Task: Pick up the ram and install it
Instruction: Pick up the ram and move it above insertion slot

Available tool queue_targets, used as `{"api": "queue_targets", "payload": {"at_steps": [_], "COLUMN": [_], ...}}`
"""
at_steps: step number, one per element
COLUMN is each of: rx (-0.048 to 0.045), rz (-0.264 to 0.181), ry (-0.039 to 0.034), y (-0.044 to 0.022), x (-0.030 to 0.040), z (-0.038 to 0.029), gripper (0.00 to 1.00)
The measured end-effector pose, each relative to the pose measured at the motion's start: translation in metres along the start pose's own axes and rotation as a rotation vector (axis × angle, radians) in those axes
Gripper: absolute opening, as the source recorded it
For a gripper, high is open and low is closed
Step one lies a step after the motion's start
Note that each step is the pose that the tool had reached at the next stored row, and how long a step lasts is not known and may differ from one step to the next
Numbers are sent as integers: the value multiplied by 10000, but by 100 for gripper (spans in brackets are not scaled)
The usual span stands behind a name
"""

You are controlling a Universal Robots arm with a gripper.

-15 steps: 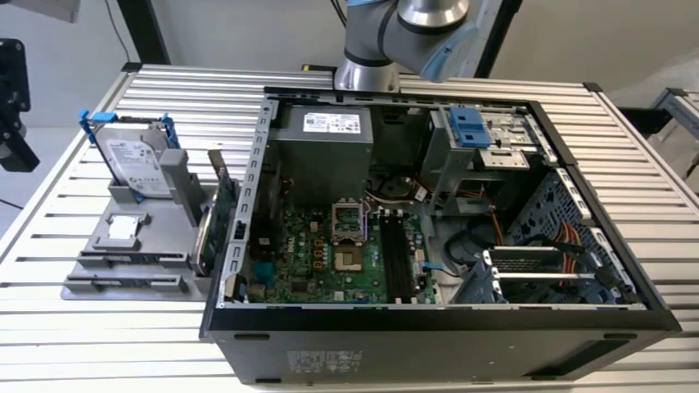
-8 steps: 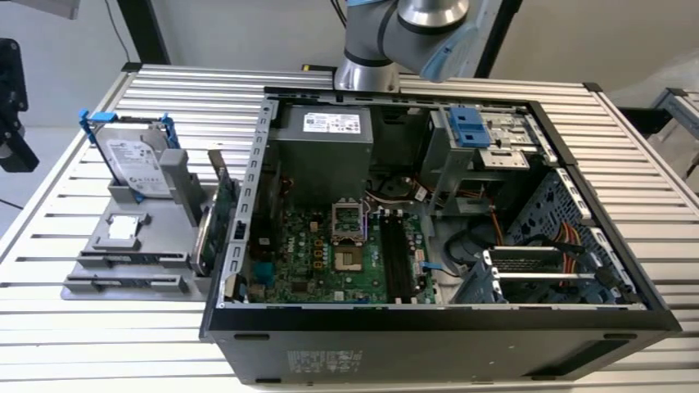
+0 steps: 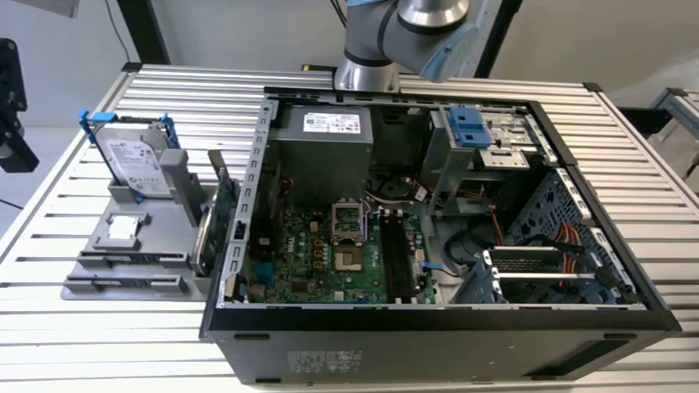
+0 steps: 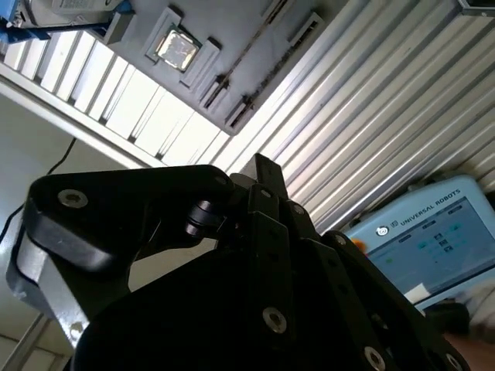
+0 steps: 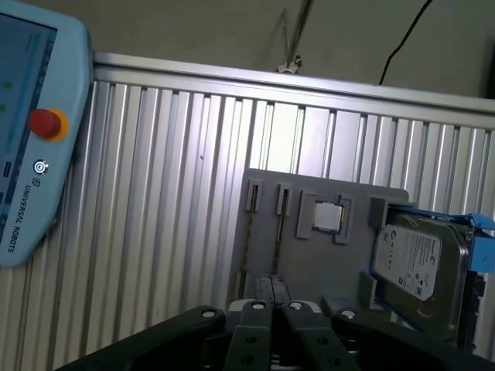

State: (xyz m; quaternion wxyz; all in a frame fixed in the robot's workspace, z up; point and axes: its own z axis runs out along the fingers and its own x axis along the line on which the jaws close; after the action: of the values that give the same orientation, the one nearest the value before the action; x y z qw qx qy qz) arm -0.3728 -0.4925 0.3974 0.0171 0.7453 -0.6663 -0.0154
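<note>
The ram looks to be the thin greyish stick standing edge-on in the outer slot of the grey holder, which lies on the slatted table beside the open computer case. It also shows as a thin line, the ram, in the second wrist view. My gripper hangs well above the holder. Its black fingertips are pressed together, shut on nothing. The arm rises behind the case. On the motherboard, the dark memory slots lie to the right of the processor socket.
A silver hard drive in a blue frame stands at the holder's far end, a small square chip beside it. A green card stands between holder and case. A pale blue teach pendant lies on the table.
</note>
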Motion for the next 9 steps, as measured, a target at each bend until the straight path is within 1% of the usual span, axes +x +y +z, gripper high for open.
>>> {"api": "queue_targets", "payload": {"at_steps": [6, 7, 9], "rx": [0, 0, 0], "rz": [-242, -281, -361], "ry": [11, 13, 16], "y": [0, 0, 0], "x": [0, 0, 0], "z": [0, 0, 0], "gripper": [0, 100, 100]}}
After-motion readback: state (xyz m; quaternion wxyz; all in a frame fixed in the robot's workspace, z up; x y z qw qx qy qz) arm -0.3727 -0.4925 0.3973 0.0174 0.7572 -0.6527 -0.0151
